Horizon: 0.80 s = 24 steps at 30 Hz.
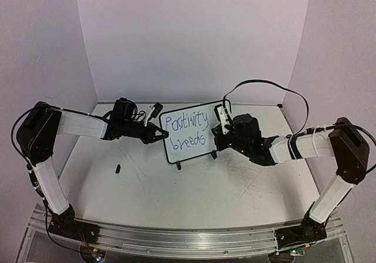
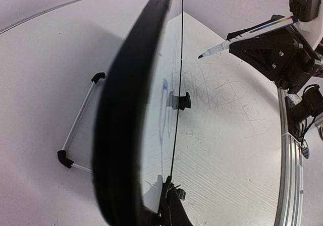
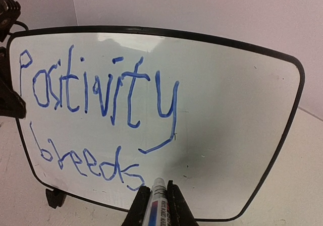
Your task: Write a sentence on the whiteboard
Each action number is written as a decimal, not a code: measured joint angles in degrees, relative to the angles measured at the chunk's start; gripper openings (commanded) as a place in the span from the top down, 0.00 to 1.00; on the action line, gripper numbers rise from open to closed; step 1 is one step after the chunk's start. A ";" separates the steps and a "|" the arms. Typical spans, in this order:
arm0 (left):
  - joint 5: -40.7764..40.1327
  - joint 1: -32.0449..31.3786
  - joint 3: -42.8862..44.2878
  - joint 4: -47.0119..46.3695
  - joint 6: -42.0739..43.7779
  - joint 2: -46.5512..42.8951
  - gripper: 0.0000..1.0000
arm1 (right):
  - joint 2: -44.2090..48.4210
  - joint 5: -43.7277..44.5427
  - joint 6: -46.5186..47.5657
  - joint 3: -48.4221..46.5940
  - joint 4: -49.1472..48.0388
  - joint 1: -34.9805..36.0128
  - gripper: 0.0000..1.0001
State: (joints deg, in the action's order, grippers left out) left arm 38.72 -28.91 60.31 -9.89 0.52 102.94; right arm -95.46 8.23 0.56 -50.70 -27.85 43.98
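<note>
Found at the centre of the top view: the whiteboard (image 1: 188,131), upright on its feet on the table (image 1: 147,186). Clamped at its left edge by the left gripper (image 1: 157,135), with fingers pinched tight on the black frame. Faced from the right of the frame by the right gripper (image 1: 220,128), closed firmly round a blue marker (image 3: 158,188). Tip aimed at the lower middle of the board, just after the last letter; touching or just off, cannot tell.

Written so far of the sentence (image 3: 101,100): "Positivity" along the top, "breeds" beneath. Judged well past halfway. Left to write: whatever closes the line, with room for it in the bare lower right of the board.

Also seen at lower left of the table: a small dark object (image 1: 117,169), possibly the marker's cap.
</note>
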 measured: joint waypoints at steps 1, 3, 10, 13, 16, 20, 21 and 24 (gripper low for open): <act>0.00 0.00 0.00 0.00 0.01 0.00 1.00 | 0.00 0.01 -0.33 0.00 -0.04 -0.07 1.00; 0.00 0.00 0.00 0.00 0.02 0.00 1.00 | 0.00 -0.16 -0.60 0.00 -0.25 -0.19 1.00; -0.09 -0.04 0.00 -0.02 0.05 0.00 1.00 | -0.70 0.40 -0.79 -0.20 -1.70 -0.19 1.00; -0.28 -0.07 0.00 -0.02 0.05 0.00 1.00 | -1.90 1.44 -0.97 -0.57 -1.98 -0.23 1.00; -0.33 -0.09 0.00 -0.02 0.06 0.00 1.00 | -3.09 1.76 -1.18 -1.01 -2.00 -0.23 1.00; -0.33 -0.11 0.00 -0.02 0.06 0.00 1.00 | -3.87 1.83 -1.25 -1.49 -2.13 -0.30 1.00; -0.33 -0.11 0.00 -0.02 0.06 0.00 1.00 | -3.87 1.83 -1.25 -1.53 -2.14 -0.31 1.00; -0.35 -0.15 0.00 -0.04 0.08 0.00 1.00 | -4.09 1.91 -1.25 -1.98 -2.28 -0.32 1.00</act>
State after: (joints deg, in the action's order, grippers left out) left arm 38.37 -29.06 60.31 -9.93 0.60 102.94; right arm -99.55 10.15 -0.69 -52.67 -30.14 43.66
